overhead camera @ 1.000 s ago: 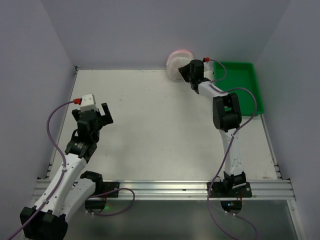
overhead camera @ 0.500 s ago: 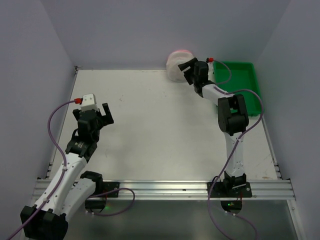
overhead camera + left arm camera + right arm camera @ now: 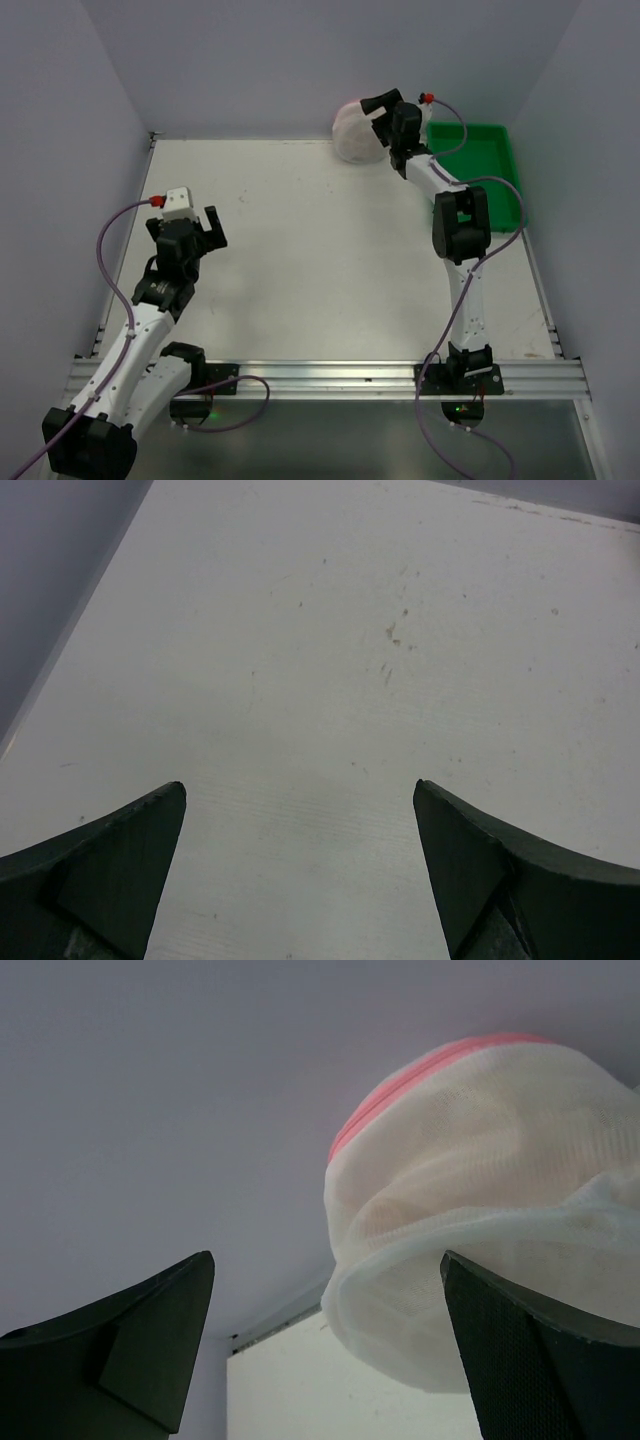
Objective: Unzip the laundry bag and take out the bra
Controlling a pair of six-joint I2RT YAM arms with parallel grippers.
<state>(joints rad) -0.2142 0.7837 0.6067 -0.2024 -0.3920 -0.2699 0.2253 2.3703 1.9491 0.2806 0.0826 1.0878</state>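
Table (image 3: 320, 260): white and scuffed, and it fills your top view inside the grey walls. Green tray (image 3: 495, 165): far right corner, long side running along the table's right edge.

Right arm (image 3: 460, 230): stretched up the right side to the far edge, with the wrist turned left toward the bag. Left arm (image 3: 150, 300): folded at near left, well apart from everything else.

Laundry bag (image 3: 350, 132): a white mesh drum at the far edge against the back wall, just left of the tray. In your right wrist view the laundry bag (image 3: 480, 1210) bulges in from the right with its pink zip edge (image 3: 420, 1075) uppermost. You can't tell whether the zip is open or closed. Bra: you can't make it out, since only pale cream folds show through the mesh.

Right gripper (image 3: 380, 118): level with the bag on its right side. In the wrist view the right gripper (image 3: 325, 1260) has its jaws spread wide. The bag runs behind the right-hand finger (image 3: 540, 1350), and there is bare wall between it and the other finger. Nothing is pinched.

Left gripper (image 3: 208, 232): hovers over the left side of the table. In the wrist view the left gripper (image 3: 299, 785) has its jaws spread wide, with only bare tabletop between them.
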